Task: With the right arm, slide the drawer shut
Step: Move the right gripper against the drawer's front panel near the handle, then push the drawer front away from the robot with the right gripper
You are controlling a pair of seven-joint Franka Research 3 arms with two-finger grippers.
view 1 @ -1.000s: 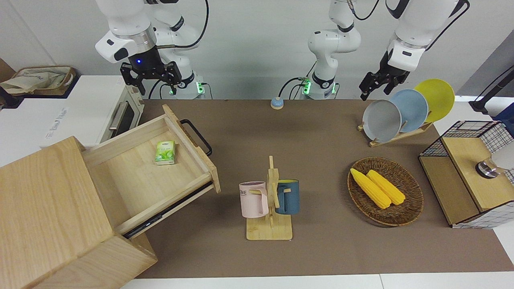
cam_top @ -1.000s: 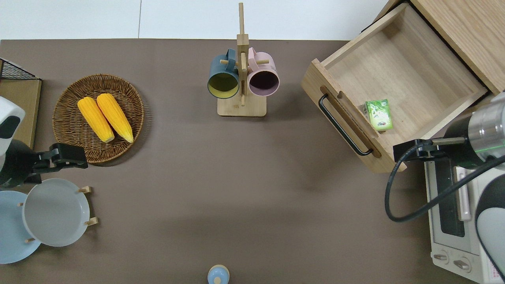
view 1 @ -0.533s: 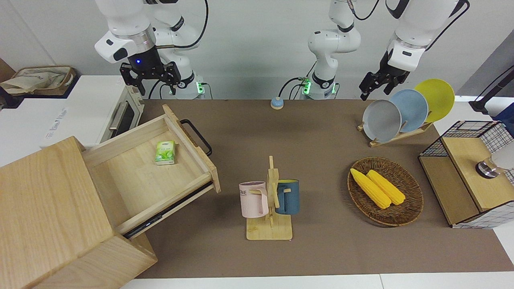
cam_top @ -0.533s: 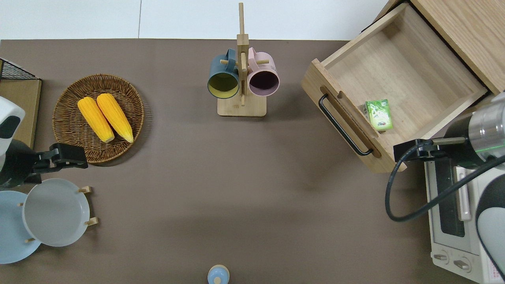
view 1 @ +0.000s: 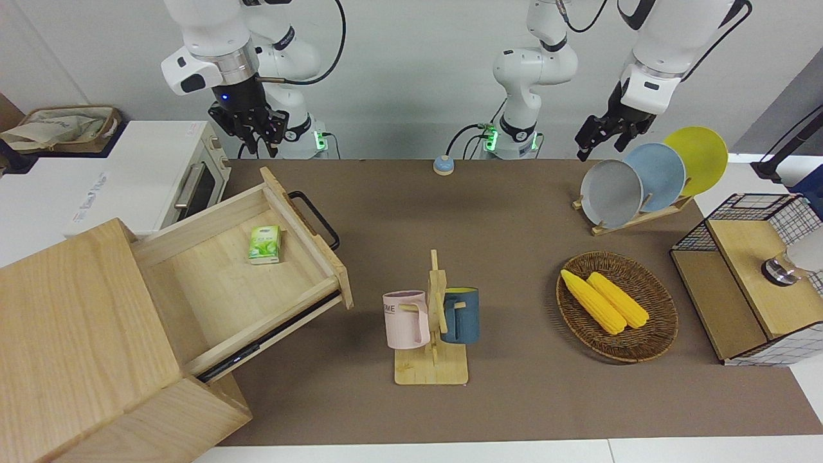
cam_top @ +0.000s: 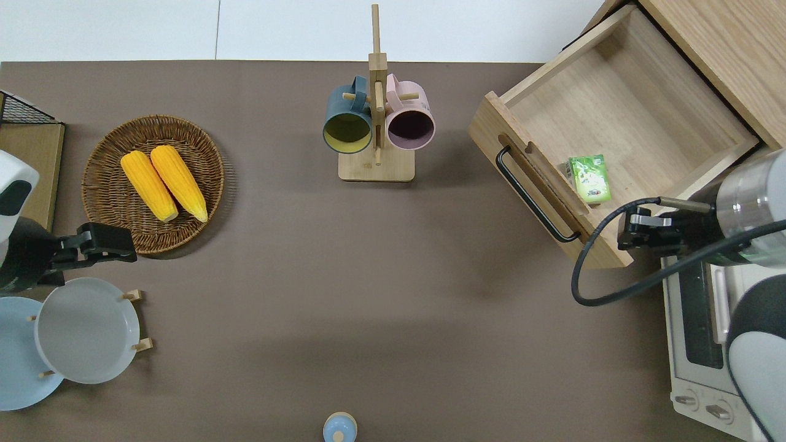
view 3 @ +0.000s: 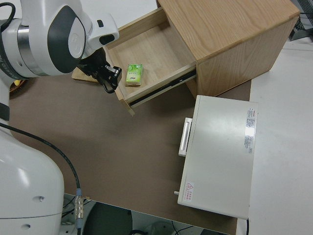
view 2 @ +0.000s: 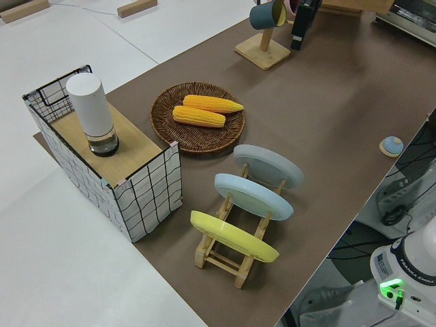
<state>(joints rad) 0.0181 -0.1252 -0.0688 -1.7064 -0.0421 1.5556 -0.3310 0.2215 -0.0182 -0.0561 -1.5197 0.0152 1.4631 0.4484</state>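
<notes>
The drawer (view 1: 225, 283) stands pulled far out of the pale wooden cabinet (view 1: 77, 321) at the right arm's end of the table. Its black bar handle (view 1: 315, 218) faces the table's middle. A green packet (view 1: 264, 244) lies inside near the front panel. My right gripper (view 1: 257, 145), blue light at the wrist, is up in the air with its fingers apart and empty. In the overhead view it (cam_top: 635, 230) is over the end of the drawer's (cam_top: 614, 104) front panel nearer the robots, touching nothing. My left arm is parked, its gripper (view 1: 588, 145) holding nothing.
A white toaster oven (view 1: 148, 180) stands beside the drawer, nearer the robots. A mug rack (view 1: 434, 321) with two mugs is mid-table. A basket (view 1: 662, 321) with corn, a plate rack (view 1: 643, 180) and a wire-mesh box (view 1: 752, 276) are toward the left arm's end.
My right gripper has turned about its wrist and shifted a little toward the drawer's front corner. The drawer, the packet and the left arm have not moved.
</notes>
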